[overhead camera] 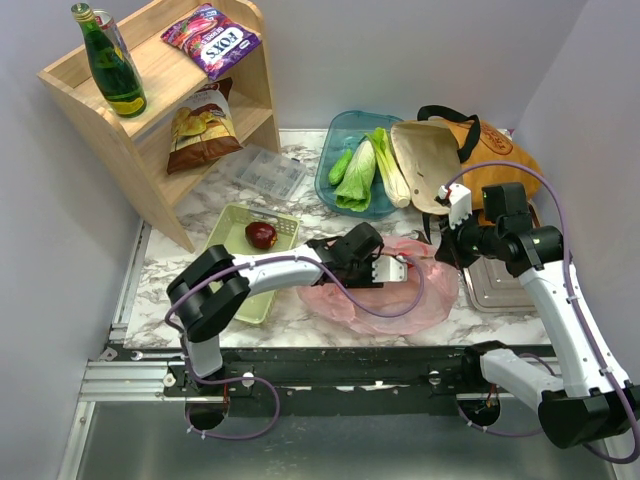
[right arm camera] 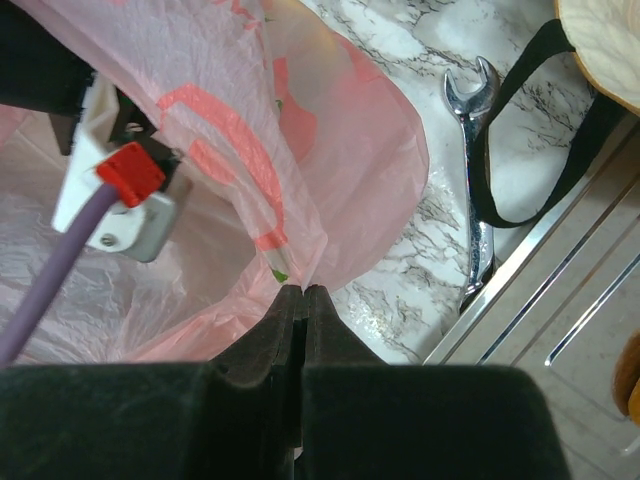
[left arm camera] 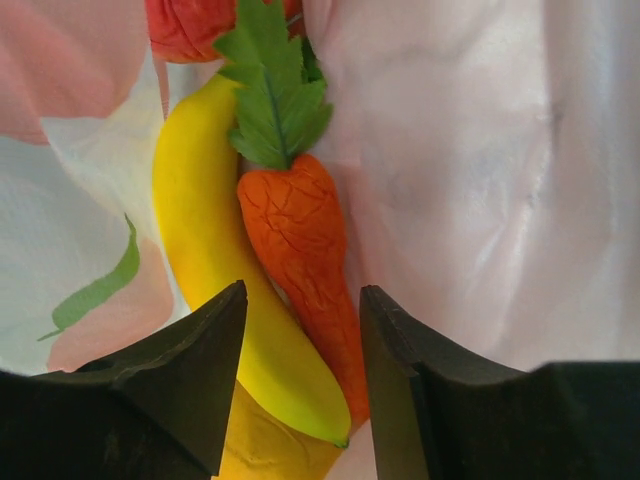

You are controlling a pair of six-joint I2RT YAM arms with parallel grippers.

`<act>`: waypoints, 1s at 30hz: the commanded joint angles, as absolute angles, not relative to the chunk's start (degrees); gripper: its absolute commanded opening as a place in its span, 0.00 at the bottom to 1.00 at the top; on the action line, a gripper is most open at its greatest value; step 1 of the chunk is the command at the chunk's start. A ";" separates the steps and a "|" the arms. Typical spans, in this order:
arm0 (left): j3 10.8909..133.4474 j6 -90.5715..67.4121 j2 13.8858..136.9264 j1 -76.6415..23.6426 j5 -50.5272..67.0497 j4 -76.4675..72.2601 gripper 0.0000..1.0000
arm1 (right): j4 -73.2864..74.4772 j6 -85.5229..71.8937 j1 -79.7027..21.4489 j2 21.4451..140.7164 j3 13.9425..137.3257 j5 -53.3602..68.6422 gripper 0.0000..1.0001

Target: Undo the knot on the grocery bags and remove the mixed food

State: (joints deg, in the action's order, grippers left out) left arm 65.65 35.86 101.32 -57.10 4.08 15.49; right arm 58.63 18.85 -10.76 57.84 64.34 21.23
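— Where's the pink bag (overhead camera: 385, 300)?
— Mid-table, close to the front edge, mouth gaping. The right gripper (right arm camera: 303, 292) is pinched tight on its rim, holding the plastic up.
— And the left?
— The left gripper (left arm camera: 302, 370) is inside the mouth, jaws apart. The banana (left arm camera: 205, 270) and carrot (left arm camera: 300, 250) lie side by side, touching, their ends between the fingers. Red fruit (left arm camera: 185, 25) sits just beyond.
— Any room round it?
— Tight on the right: a steel tray (overhead camera: 495, 290) just beside the bag, a wrench (right arm camera: 470, 190) near the rim, the tote (overhead camera: 500, 155) strap (right arm camera: 530, 120) crossing it. On the left, the green basket (overhead camera: 235, 235) stands apart.
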 commanded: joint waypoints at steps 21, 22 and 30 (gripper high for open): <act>67.92 31.99 91.76 -57.57 15.87 18.63 0.08 | 58.48 18.26 -10.63 57.40 63.20 21.66 0.01; 68.01 31.67 90.22 -57.57 17.76 18.41 0.07 | 58.23 18.16 -10.63 57.39 63.05 21.71 0.01; 66.14 29.34 77.10 -57.32 34.91 10.88 0.06 | 57.24 17.34 -10.63 57.46 62.60 21.65 0.01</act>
